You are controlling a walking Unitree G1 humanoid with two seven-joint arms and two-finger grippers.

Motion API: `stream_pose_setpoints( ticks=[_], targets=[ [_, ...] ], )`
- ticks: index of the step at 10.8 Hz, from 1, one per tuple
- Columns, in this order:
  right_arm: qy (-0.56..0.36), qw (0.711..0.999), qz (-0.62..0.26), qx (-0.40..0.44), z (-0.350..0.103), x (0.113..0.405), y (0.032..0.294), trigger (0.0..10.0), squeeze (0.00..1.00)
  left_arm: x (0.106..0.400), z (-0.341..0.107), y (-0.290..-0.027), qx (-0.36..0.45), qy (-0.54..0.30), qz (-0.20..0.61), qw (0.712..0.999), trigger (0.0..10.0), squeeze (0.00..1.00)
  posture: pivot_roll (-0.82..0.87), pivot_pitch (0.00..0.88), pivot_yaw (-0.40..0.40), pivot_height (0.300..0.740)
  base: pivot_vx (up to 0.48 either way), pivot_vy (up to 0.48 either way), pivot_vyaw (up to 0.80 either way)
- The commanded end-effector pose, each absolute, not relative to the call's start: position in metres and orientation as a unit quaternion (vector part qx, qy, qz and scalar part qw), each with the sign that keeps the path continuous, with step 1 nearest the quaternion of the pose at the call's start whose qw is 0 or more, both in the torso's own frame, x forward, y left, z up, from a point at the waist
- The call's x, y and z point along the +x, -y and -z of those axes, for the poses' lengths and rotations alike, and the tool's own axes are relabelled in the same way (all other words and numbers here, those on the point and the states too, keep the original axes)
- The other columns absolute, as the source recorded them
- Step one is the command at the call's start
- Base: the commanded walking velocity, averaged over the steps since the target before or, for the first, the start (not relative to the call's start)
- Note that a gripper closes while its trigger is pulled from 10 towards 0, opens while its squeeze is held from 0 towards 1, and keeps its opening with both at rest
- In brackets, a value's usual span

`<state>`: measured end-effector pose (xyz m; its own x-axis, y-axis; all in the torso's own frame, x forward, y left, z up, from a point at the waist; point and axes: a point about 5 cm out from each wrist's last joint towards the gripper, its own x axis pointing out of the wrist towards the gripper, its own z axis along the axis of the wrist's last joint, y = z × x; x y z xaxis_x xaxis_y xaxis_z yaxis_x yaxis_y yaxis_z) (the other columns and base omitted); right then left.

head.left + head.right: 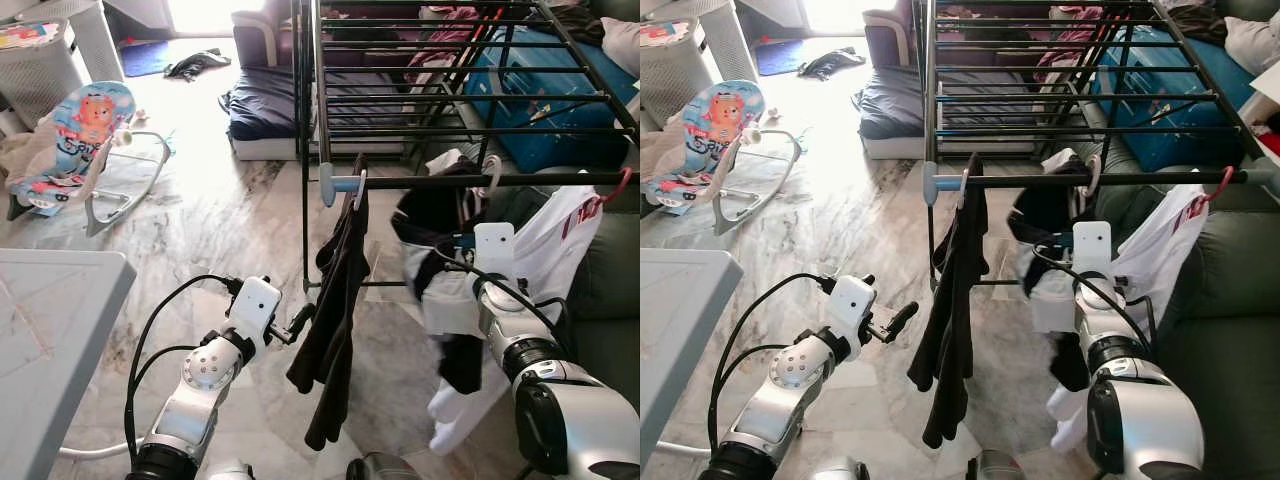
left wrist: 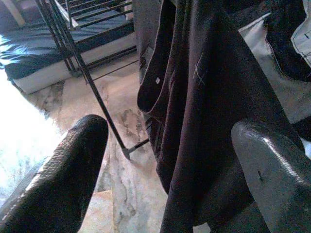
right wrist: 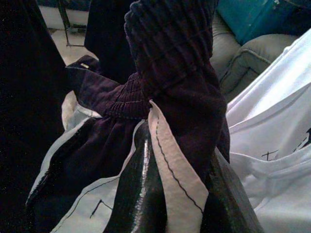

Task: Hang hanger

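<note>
Hanger white, hooked over front rail of drying rack, carrying black-and-white garment; garment bunched just beyond right gripper, jaws clamped on white fabric edge with dark ribbed cuff above. White shirt on red hanger beside it. Left gripper lower, jaws apart, dark hanging trousers between and just ahead of them. Farther off: marble floor, baby bouncer, grey table, blue suitcase
</note>
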<state>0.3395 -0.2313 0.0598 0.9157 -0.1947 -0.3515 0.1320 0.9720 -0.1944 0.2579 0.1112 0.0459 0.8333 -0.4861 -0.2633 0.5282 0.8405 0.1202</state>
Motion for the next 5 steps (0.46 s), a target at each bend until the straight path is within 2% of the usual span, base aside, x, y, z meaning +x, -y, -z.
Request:
stream_pose_setpoints(
  ticks=[1,3,5],
  targets=[
    [-0.151,0.982,0.077,-0.085,-0.073,0.347,0.228,0.0,0.0,0.26,-0.046,-0.112,0.103,-0.114,0.266,0.952,10.0,0.0,-0.05,0.0,-0.033,0.74,0.0,0.0,0.0],
    [-0.159,0.98,0.079,-0.086,-0.063,0.339,0.231,0.0,0.0,0.26,-0.046,-0.112,0.104,-0.113,0.265,0.952,10.0,0.0,-0.05,0.0,-0.03,0.74,0.0,0.0,0.0],
    [-0.052,0.988,0.073,-0.124,-0.077,0.334,0.226,0.0,0.0,0.272,-0.054,-0.126,0.108,-0.09,0.221,0.965,10.0,0.0,-0.05,0.0,-0.031,0.74,0.0,0.0,0.0]
  ],
)
